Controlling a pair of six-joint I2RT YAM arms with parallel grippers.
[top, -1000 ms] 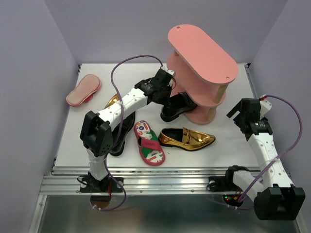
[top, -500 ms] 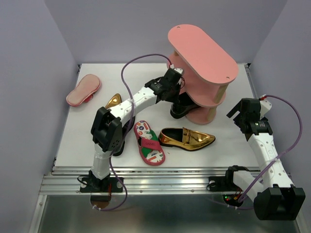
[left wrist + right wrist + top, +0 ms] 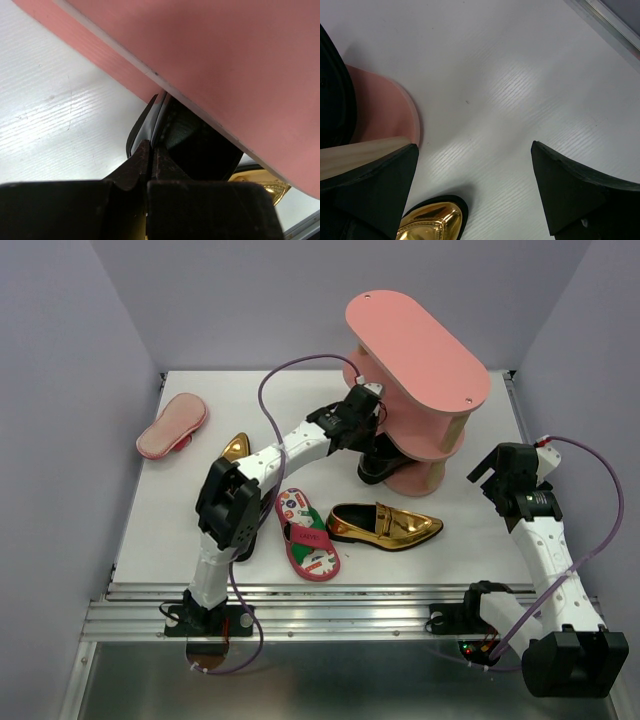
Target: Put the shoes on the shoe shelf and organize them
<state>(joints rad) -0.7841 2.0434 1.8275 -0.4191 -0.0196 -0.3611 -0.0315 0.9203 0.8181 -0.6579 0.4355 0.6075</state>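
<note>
Pinching black loafer [image 3: 378, 468] w/ left pincer [image 3: 152, 147], at shelf [image 3: 415, 345]

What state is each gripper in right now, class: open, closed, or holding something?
The left gripper is closed, pinching the rim of the black loafer.
The right gripper is open and holds nothing.

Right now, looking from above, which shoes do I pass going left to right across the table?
Pink flip-flop → gold loafer toe behind the left arm → printed flip-flop → whole gold loafer. The black loafer in the left gripper overlaps that one, so I skip it.
</note>
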